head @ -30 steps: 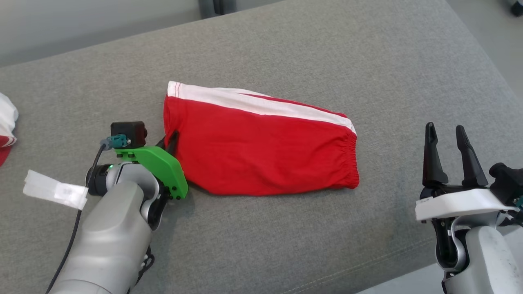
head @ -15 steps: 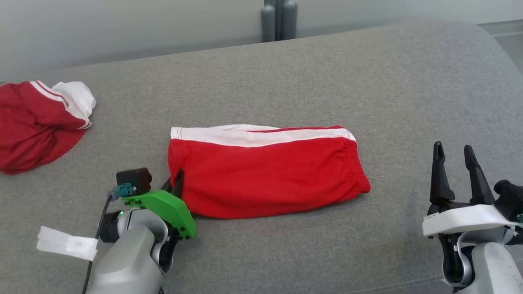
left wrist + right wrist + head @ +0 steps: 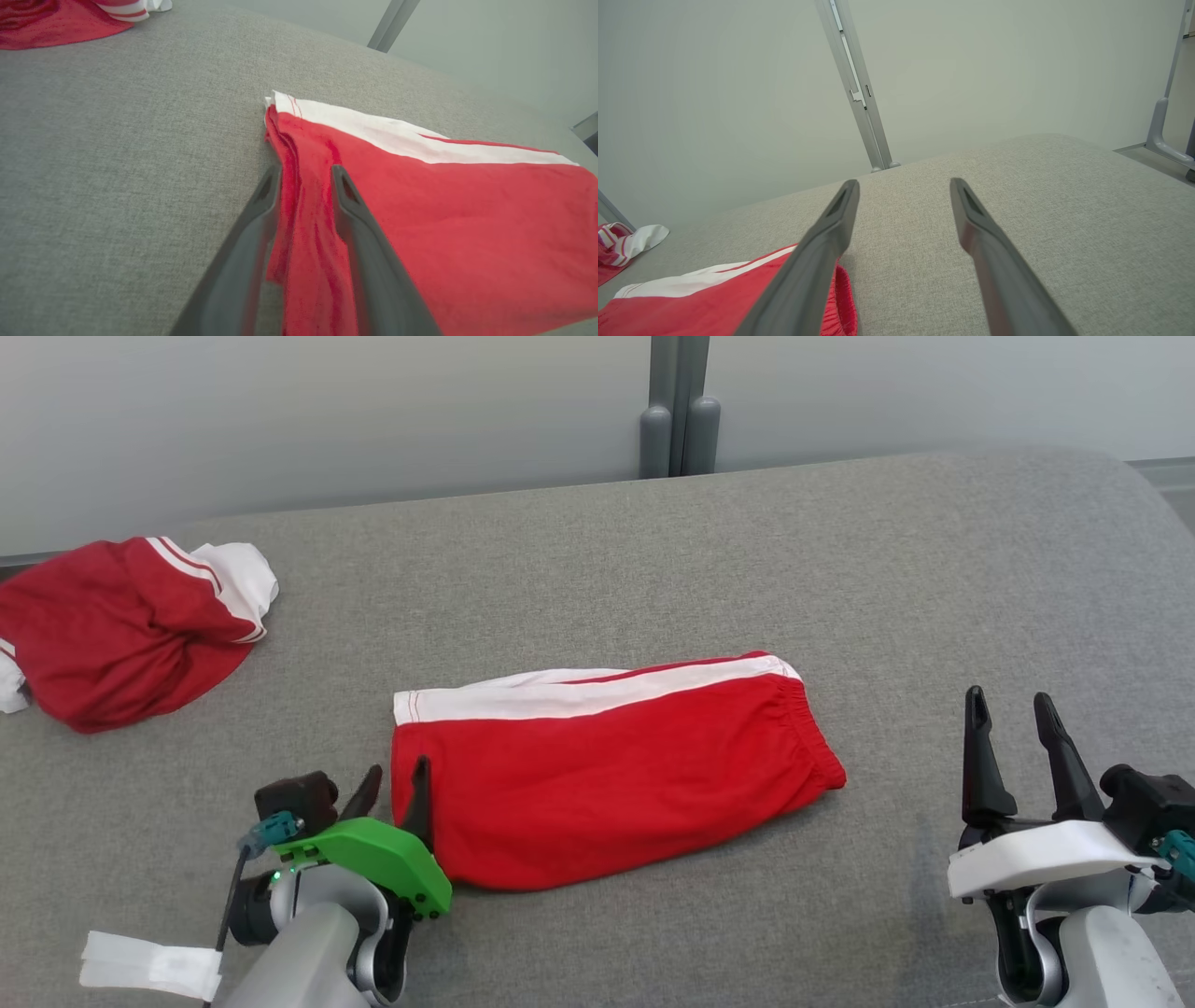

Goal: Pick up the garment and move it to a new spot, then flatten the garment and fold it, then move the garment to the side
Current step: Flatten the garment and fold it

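Grey cushion (image 3: pixel 840 569): two garments, folded garment (image 3: pixel 607 784) and crumpled garment (image 3: pixel 121 635). Left pincer (image 3: pixel 398 765), parted, straddles the folded garment's edge; right pincer (image 3: pixel 1008 696) gapes empty.

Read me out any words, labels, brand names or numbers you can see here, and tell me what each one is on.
No text here can be read.
White tape tag, lower left of the head view: faint marks, too blurred to read.
Folded red shorts: no print or brand, just a white stripe.
Crumpled red garment: no print visible.
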Controlling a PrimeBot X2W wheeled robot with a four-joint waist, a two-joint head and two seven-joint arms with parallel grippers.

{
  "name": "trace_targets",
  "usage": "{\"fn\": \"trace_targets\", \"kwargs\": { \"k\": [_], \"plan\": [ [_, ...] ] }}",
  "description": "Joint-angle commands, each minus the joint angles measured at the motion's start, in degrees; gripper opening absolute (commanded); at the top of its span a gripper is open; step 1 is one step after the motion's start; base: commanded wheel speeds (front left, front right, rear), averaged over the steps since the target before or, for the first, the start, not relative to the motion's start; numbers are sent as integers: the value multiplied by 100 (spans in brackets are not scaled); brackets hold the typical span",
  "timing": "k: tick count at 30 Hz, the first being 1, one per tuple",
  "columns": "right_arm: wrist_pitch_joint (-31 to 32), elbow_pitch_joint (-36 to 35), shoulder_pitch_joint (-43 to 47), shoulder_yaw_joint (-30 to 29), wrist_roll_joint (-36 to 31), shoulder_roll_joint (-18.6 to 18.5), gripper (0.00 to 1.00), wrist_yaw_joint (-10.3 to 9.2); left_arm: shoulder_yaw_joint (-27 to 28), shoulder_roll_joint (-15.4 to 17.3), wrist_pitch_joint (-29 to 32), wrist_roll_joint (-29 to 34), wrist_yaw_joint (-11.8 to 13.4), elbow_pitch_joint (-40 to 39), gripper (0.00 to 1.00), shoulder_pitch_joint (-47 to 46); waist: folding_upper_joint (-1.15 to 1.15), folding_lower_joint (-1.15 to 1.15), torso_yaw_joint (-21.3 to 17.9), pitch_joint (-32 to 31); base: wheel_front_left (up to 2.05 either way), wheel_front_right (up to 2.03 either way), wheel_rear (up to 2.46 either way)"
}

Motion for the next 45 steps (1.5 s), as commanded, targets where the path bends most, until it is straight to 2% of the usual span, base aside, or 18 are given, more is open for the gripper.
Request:
{"fn": "trace_targets", "kwargs": {
  "k": [1, 7, 14, 20, 26, 31, 38, 45],
  "plan": [
    [-20, 25, 80, 11, -39, -20, 100, 0, 79, 83, -29, 72, 45, -127, 100, 60, 0, 0, -13, -21, 0, 0, 0],
    [-20, 111, 77, -3, -115, -20, 100, 0, 646, 296, -26, 739, 323, -1246, 100, 487, 0, 0, -30, -114, 0, 0, 0],
    [-18, 319, -6, 70, -374, -20, 100, 0, 1136, 357, -27, 1432, 434, -2193, 100, 1004, 0, 0, 47, -196, 0, 0, 0],
    [353, 487, -246, 152, -752, -20, 100, 0, 1468, 266, -22, 1856, 461, -2745, 100, 1432, 0, 0, 206, -216, 0, 0, 0],
    [912, 871, -565, 349, -783, -53, 100, 0, 1743, 60, -21, 2095, 386, -3044, 100, 1751, 0, 0, 470, -176, 0, 0, 0],
    [1219, 1543, -776, 427, -703, -160, 100, 0, 1876, -83, -22, 2234, 289, -3124, 100, 1833, 0, 0, 746, -89, 0, 0, 0],
    [1067, 2418, -898, 336, -454, -153, 100, 0, 2000, -216, -21, 2401, 167, -3072, 100, 1810, 0, 0, 1069, 39, 0, 0, 0],
    [957, 2974, -1006, 363, -179, -101, 100, 0, 2130, -301, -21, 2514, 103, -3046, 100, 1788, 0, 0, 1159, 105, 0, 0, 0]
  ]
}}
